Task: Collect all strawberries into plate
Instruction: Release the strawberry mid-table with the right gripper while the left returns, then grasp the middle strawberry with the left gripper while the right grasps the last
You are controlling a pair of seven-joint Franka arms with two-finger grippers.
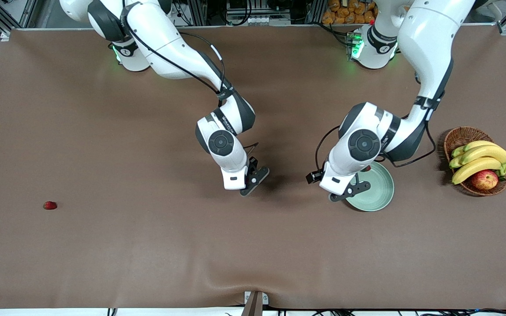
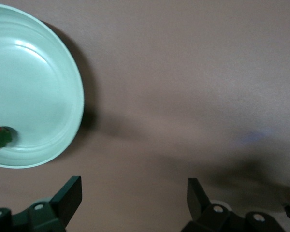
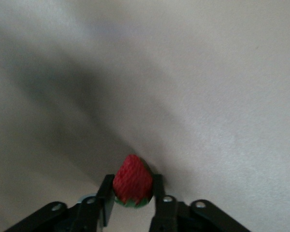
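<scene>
I'm seeing the right gripper (image 3: 132, 193) pinching a strawberry (image 3: 132, 181) between its fingers above bare table mid-way along. The left gripper (image 2: 134, 198) is hovering jaws spread wide and empty, just beside the plate (image 1: 378, 195), where one berry (image 2: 0, 137) is lying. A third (image 1: 50, 205) is sitting toward the right arm's end.

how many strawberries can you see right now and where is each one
3. One small red strawberry sits between the right gripper's jaws, one lies in the pale mint-green round plate, and one lies on the table toward the right arm's end.
</scene>
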